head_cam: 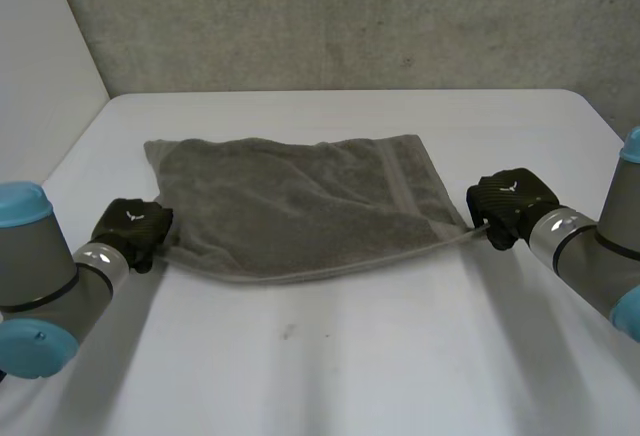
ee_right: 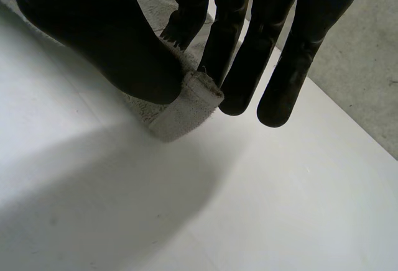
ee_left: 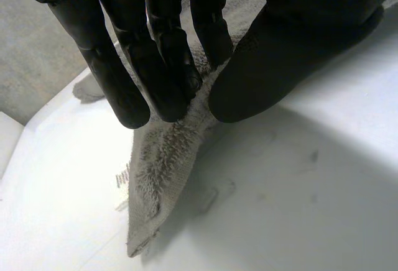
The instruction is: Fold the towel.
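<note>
A grey towel (head_cam: 290,206) lies spread across the middle of the white table (head_cam: 330,356), its near edge sagging between my two hands. My left hand (head_cam: 133,226) is at the towel's near left corner. In the left wrist view its fingers (ee_left: 158,66) and thumb pinch the towel's edge (ee_left: 163,171), which hangs down past the fingertips. My right hand (head_cam: 508,201) is at the near right corner. In the right wrist view its thumb (ee_right: 124,53) and fingers pinch the hemmed corner (ee_right: 186,106) just above the table.
A grey wall (head_cam: 350,16) rises behind the table's far edge. The table's left edge (head_cam: 75,146) runs close to my left arm. Bare white tabletop stretches in front of the towel.
</note>
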You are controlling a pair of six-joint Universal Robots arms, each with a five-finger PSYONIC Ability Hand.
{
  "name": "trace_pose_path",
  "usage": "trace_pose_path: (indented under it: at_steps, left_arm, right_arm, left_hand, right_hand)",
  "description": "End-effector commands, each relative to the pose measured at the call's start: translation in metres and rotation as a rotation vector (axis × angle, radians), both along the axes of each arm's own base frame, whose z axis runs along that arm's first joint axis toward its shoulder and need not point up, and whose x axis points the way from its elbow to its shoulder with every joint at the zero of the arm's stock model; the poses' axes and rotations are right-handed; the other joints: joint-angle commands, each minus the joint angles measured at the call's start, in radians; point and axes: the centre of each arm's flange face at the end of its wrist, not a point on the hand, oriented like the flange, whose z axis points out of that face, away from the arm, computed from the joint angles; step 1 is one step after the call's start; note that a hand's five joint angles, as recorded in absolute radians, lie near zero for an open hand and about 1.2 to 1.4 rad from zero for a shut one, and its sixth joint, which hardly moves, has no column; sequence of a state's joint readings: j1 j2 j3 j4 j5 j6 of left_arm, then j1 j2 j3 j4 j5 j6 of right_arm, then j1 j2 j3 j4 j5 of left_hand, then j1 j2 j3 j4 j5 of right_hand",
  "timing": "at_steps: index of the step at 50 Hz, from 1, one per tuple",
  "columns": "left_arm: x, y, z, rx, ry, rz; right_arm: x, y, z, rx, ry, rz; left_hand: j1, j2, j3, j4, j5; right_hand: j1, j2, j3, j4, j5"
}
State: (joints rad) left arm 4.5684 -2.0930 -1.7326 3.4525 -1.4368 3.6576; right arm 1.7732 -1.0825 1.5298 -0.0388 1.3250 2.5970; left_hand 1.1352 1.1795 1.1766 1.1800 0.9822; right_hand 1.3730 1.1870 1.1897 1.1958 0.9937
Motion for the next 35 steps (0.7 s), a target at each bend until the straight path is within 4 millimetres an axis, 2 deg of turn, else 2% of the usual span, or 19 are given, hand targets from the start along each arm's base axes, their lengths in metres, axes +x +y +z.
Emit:
trace_pose_path:
  at_steps: [1,5,8,11,13,14,16,17,18,22,28,35]
  left_arm:
    - [0.003,0.015,0.028,-0.032,0.000,0.010]
    - [0.005,0.029,0.039,-0.021,-0.003,0.008]
    - [0.008,0.051,0.055,0.002,-0.008,0.007]
    - [0.010,0.060,0.058,0.026,-0.015,0.008]
    - [0.012,0.079,0.062,0.086,-0.051,-0.005]
    - [0.012,0.079,0.062,0.086,-0.052,-0.005]
    - [0.016,0.101,0.064,0.162,-0.105,-0.025]
    - [0.016,0.101,0.064,0.163,-0.105,-0.025]
    - [0.017,0.112,0.065,0.194,-0.130,-0.037]
    - [0.021,0.135,0.069,0.247,-0.182,-0.066]
    - [0.021,0.141,0.077,0.215,-0.204,-0.080]
    - [0.020,0.126,0.084,0.147,-0.283,-0.119]
  right_arm:
    - [0.001,-0.001,0.011,-0.020,0.002,0.002]
    - [0.000,0.008,0.020,0.015,0.044,0.024]
    - [-0.004,0.024,0.027,0.087,0.150,0.069]
    - [-0.006,0.030,0.029,0.114,0.181,0.085]
    - [-0.010,0.044,0.031,0.172,0.233,0.116]
    - [-0.010,0.044,0.031,0.173,0.233,0.116]
    - [-0.013,0.054,0.030,0.224,0.262,0.131]
    - [-0.013,0.054,0.030,0.224,0.262,0.131]
    - [-0.017,0.059,0.032,0.244,0.275,0.133]
    - [-0.033,0.075,0.047,0.248,0.340,0.140]
    - [-0.044,0.084,0.053,0.244,0.414,0.170]
    - [-0.043,0.079,0.059,0.199,0.428,0.173]
  left_hand:
    - [0.261,0.217,0.220,0.216,0.240]
    - [0.261,0.217,0.220,0.216,0.240]
    - [0.261,0.217,0.220,0.216,0.240]
    - [0.261,0.217,0.220,0.216,0.240]
    - [0.261,0.217,0.220,0.216,0.240]
    - [0.261,0.217,0.220,0.216,0.240]
    - [0.261,0.217,0.220,0.216,0.240]
    - [0.261,0.217,0.220,0.216,0.240]
    - [0.261,0.217,0.220,0.216,0.240]
    - [0.261,0.217,0.220,0.216,0.240]
    - [0.261,0.217,0.220,0.216,0.240]
    - [0.261,0.217,0.220,0.216,0.240]
  right_hand:
    - [0.023,0.209,0.207,0.200,0.228]
    - [0.023,0.209,0.207,0.200,0.228]
    - [0.023,0.209,0.207,0.200,0.228]
    - [0.023,0.209,0.207,0.200,0.228]
    - [0.023,0.209,0.207,0.200,0.228]
    - [0.023,0.209,0.207,0.200,0.228]
    - [0.023,0.209,0.207,0.200,0.228]
    - [0.023,0.209,0.207,0.200,0.228]
    - [0.023,0.209,0.207,0.200,0.228]
    - [0.023,0.209,0.207,0.200,0.228]
    - [0.023,0.209,0.207,0.200,0.228]
    - [0.023,0.209,0.207,0.200,0.228]
